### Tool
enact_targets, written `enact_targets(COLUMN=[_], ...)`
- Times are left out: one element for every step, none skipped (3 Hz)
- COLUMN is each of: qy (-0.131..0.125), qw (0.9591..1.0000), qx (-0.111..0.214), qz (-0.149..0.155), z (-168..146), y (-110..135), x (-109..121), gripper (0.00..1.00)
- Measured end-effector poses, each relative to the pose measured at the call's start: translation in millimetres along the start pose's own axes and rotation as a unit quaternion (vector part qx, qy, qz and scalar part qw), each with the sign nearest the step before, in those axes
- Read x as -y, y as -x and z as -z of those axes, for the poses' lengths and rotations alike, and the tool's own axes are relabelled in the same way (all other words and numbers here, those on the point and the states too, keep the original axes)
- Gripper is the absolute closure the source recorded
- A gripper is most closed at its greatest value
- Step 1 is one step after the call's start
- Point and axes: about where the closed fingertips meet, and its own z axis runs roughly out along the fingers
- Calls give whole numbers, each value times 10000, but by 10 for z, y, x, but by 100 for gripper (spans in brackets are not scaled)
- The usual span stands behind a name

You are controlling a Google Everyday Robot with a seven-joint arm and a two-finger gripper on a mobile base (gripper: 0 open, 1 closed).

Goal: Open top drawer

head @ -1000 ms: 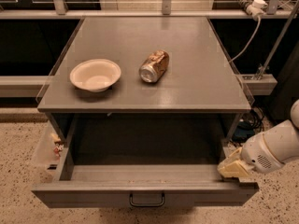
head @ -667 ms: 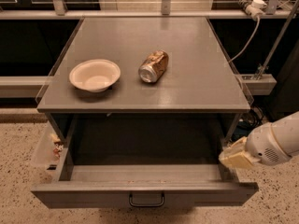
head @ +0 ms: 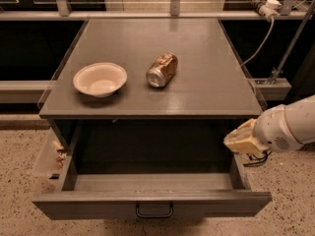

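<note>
The top drawer (head: pixel 113 204) stands pulled far out below the grey tabletop, its flat grey front toward me with a small black loop handle (head: pixel 154 211) at centre. Its inside looks empty. My gripper (head: pixel 241 141) is at the right, just outside and above the drawer's right side wall, apart from the handle. The white arm (head: pixel 290 127) comes in from the right edge.
On the grey tabletop (head: pixel 197 77) sit a white bowl (head: pixel 100 79) and a can lying on its side (head: pixel 162 70). A clear side bin (head: pixel 51 156) with small items hangs at the drawer's left. A power strip and cable (head: pixel 261 4) are at back right. Speckled floor surrounds the unit.
My gripper and arm have risen and moved toward the back, away from the drawer's right front corner. The drawer stays open as before.
</note>
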Motion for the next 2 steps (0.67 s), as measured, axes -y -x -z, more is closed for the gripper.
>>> enact_targets(qy=[0,0], qw=[10000,10000], qx=[0,0], qz=[0,0], z=[0,0], y=[0,0], x=[0,0], gripper=[34,10])
